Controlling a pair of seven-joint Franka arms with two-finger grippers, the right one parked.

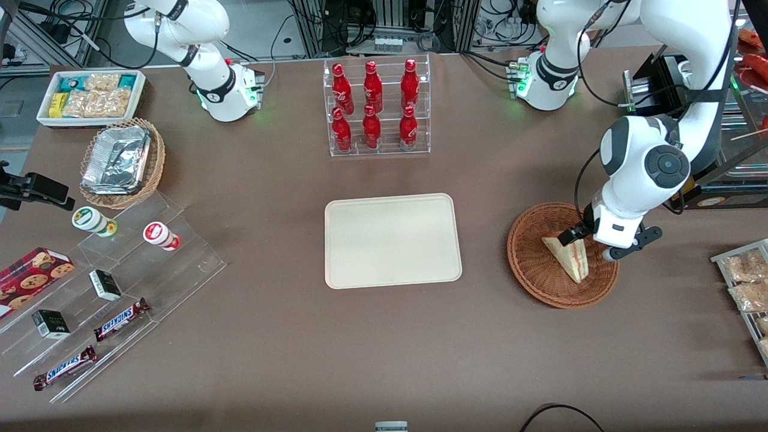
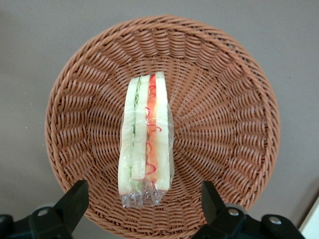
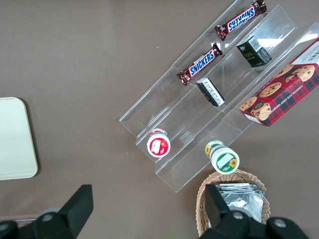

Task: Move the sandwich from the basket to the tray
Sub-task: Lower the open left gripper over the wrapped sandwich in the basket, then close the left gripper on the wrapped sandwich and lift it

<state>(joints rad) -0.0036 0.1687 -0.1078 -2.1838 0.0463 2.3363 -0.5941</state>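
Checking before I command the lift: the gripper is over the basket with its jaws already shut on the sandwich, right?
Not quite. The left wrist view shows the gripper over the basket with its jaws open, standing apart beside the sandwich, not shut on it.

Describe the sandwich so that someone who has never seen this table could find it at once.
Start at the cream tray mid-table, then look toward the working arm's end to the reddish-brown woven basket. The sandwich lies in it, under the open tool: a clear-wrapped pale bread wedge with red and green filling at its edge, the only thing in that basket.
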